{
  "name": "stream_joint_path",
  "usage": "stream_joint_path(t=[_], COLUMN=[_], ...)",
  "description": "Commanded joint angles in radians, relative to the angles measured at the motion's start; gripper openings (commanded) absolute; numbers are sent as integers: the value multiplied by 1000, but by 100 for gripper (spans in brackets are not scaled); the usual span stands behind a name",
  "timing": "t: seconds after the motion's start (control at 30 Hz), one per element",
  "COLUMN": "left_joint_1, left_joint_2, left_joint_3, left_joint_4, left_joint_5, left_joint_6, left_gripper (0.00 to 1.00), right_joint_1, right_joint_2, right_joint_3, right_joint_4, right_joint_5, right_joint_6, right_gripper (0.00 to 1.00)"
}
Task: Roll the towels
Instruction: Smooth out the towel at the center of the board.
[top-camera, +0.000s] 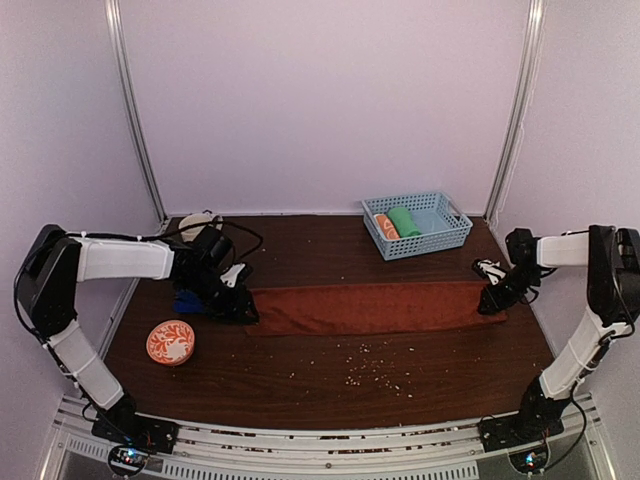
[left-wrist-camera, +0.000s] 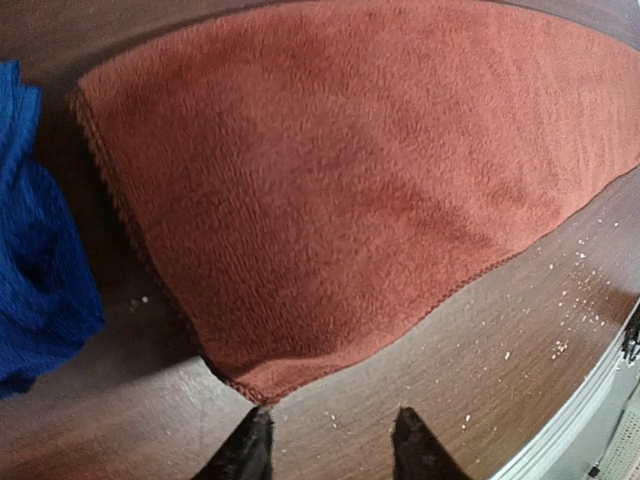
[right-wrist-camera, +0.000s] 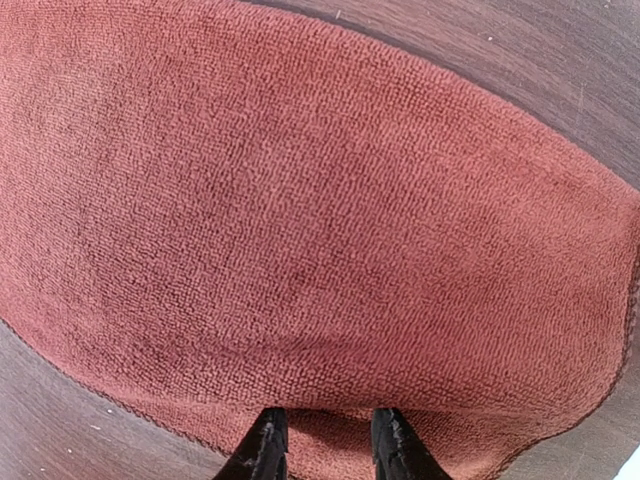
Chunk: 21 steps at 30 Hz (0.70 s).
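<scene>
The rust-brown towel (top-camera: 375, 307) lies flat as a long strip across the middle of the table. My left gripper (top-camera: 240, 305) sits at its left end. In the left wrist view this gripper (left-wrist-camera: 335, 445) is open and empty over bare wood, just off the towel's near corner (left-wrist-camera: 255, 390). The royal blue towel (top-camera: 186, 300) lies crumpled to its left, partly under the arm, and shows in the left wrist view (left-wrist-camera: 40, 270). My right gripper (top-camera: 492, 298) is at the towel's right end. Its fingers (right-wrist-camera: 265, 445) stand a little apart, low over the cloth (right-wrist-camera: 320, 230) near its edge.
A blue basket (top-camera: 425, 243) at the back right holds a green rolled towel (top-camera: 405, 221) and an orange-and-white rolled towel (top-camera: 387, 227). An orange patterned dish (top-camera: 171, 342) sits at the front left. Crumbs (top-camera: 365, 365) are scattered in front of the towel.
</scene>
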Motion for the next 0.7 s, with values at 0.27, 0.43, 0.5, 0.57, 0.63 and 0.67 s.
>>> stream_joint_path(t=[0.27, 0.43, 0.5, 0.57, 0.63, 0.67], left_joint_1=[28, 45, 50, 49, 50, 51], left_joint_2=[163, 267, 297, 310, 317, 323], left_joint_3=[288, 373, 390, 390, 385, 385], left_joint_4=[-9, -42, -47, -32, -14, -12], left_joint_5=[-217, -215, -204, -202, -206, -211], left_joint_6=[109, 196, 211, 219, 228, 234], left_gripper=[47, 48, 46, 45, 43, 43], right_joint_1=[7, 7, 7, 7, 7, 6], right_joint_2=[-45, -29, 3, 28, 42, 47], right_joint_3=[151, 160, 157, 153, 151, 156], right_joint_4=[-118, -112, -98, -70, -34, -23], right_joint_5=[0, 26, 57, 117, 196, 225], right_joint_6=[14, 17, 33, 68, 104, 120], right_gripper=[32, 32, 32, 32, 32, 32])
